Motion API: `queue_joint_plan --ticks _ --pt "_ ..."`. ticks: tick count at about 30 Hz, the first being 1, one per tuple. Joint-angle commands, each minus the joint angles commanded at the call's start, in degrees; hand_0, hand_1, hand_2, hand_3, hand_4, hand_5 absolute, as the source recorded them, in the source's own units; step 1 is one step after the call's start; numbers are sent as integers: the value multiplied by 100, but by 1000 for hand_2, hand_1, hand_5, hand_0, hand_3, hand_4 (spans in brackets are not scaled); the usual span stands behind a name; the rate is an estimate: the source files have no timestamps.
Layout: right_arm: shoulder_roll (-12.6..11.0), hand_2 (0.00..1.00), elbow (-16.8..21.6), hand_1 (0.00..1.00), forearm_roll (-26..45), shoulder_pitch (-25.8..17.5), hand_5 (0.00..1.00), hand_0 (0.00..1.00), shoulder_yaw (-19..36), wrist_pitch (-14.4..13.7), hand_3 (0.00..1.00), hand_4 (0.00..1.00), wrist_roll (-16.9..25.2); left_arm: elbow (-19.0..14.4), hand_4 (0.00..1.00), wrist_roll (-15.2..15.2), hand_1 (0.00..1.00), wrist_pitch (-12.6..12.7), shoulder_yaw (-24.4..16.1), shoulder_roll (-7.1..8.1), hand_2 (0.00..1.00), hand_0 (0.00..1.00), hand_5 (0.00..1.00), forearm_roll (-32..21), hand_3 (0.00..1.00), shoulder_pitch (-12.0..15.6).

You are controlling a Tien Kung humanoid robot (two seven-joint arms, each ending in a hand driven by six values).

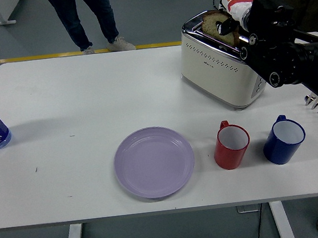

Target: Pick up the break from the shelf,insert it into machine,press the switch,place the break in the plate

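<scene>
Bread slice held over the toaster slot, with the empty plate waiting nearby.

Nearest us lies the purple plate (154,161); beyond it, far right, we see the right hand (239,22) pinching the bread slice (215,24) atop the toaster (219,63). We judge the plating step underway: next, carry it left and nearer.

right arm: reaching in from right | right hand (234,25): fingers curled

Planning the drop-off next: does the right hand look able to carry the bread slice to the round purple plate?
Probably yes. The right hand grips the bread slice above the cream toaster; bare table lies between toaster and round purple plate.
</scene>
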Motion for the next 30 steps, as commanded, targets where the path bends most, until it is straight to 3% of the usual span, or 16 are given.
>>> queue_joint_plan --ticks 9,30 --pt "-15 381 197 127 -165 -12 63 65 340 -100 452 427 -24 0 343 -7 482 5 9 4 457 636 792 -27 543 16" --pt "-469 369 658 111 -435 -44 53 51 793 -156 447 406 -42 0 343 11 482 2 -51 9 457 636 791 35 543 76"
